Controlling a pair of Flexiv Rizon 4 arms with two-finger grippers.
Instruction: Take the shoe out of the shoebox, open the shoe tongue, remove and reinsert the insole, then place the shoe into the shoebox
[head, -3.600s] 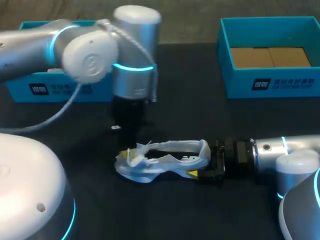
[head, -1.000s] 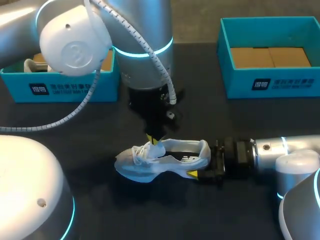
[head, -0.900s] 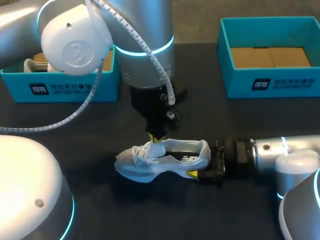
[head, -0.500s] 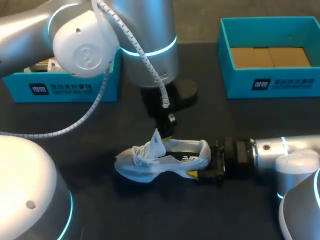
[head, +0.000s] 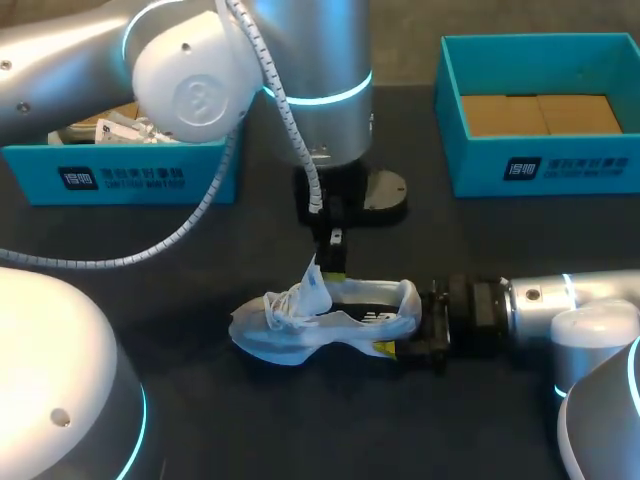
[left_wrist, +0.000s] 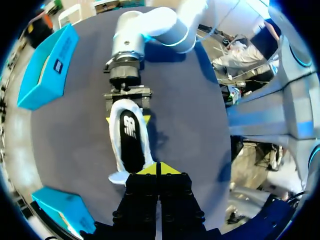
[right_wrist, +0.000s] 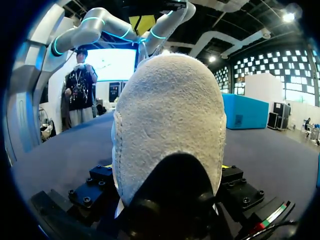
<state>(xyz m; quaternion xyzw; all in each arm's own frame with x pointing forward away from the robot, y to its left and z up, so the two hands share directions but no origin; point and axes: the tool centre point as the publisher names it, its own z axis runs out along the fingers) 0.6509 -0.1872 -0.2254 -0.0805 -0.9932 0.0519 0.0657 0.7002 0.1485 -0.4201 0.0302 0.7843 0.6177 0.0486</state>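
The left gripper (head: 333, 272) hangs straight down, its yellow tips pressed together with no gap, just above the sneaker's (head: 320, 318) raised tongue (head: 314, 283). Whether a sliver of tongue is caught between the tips is hidden, but the tongue is already pulled open and the black insole (left_wrist: 131, 145) exposed. The sneaker lies on the table directly under that gripper, outside both blue shoeboxes. The right gripper (head: 410, 335) comes in level and clamps the heel from both sides, likely bracing the sneaker against the pull.
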